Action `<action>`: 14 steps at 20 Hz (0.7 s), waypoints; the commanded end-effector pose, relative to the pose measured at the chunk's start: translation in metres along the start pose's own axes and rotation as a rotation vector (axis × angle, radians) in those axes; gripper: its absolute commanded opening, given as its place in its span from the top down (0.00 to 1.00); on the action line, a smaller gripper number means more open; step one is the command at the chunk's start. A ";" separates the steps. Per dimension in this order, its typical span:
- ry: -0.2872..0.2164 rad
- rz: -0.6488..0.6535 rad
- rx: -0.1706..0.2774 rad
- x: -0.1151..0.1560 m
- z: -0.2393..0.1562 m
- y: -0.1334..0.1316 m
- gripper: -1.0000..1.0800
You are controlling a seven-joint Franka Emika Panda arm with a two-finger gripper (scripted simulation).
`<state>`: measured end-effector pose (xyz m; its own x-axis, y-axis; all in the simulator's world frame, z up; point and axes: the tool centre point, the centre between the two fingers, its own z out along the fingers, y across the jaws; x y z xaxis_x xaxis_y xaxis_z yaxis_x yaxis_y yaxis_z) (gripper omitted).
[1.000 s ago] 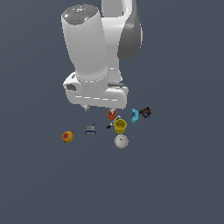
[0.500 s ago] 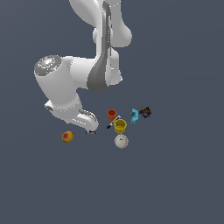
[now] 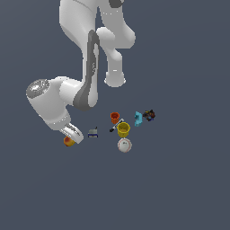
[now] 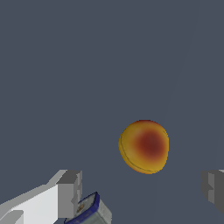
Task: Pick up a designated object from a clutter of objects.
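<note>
Floor: a flat slate-grey surface [image 3: 179, 188] fills both views, with no walls, edges or furniture to be seen.
Peach: the small yellow-orange fruit [image 3: 68, 141] with a red patch lies on the floor at the exterior view's left, well apart from the other items; in the wrist view the peach [image 4: 144, 146] sits beyond the two finger tips, touching neither.
Gripper: the gripper [image 3: 74, 136] hangs low, right over the peach, partly covering it in the exterior view; its fingers [image 4: 70, 188] are spread wide with nothing between them, the fruit lying loose below.
Grey-blue item: a small grey-blue piece [image 3: 93, 133] lies just beside the gripper, toward the cluster; its blue-edged corner [image 4: 87, 210] shows by one finger in the wrist view.
White ball: the ball [image 3: 124, 145] rests nearest the viewer in the cluster.
Yellow cup: upright [image 3: 123, 130], just behind the ball; I cannot tell what is inside.
Marker: a black-and-white marker [image 3: 115, 126] lies slanted between the two cups.
Orange cup: upright [image 3: 115, 117], behind the yellow cup; contents cannot be made out.
Cyan piece: [image 3: 138, 118] lies to the exterior view's right of the cups.
Dark piece: a dark multicoloured item [image 3: 149, 115] touches the cyan piece.
Arm: the white arm [image 3: 85, 54] rises behind everything.
</note>
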<state>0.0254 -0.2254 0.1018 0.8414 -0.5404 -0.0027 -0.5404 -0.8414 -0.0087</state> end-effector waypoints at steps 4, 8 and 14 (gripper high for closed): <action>0.003 0.035 -0.008 0.005 0.016 0.017 0.04; 0.001 0.035 -0.008 0.004 0.016 0.017 0.04; 0.002 0.036 -0.008 0.004 0.033 0.018 0.04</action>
<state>0.0198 -0.2423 0.0750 0.8217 -0.5699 -0.0001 -0.5699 -0.8217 -0.0006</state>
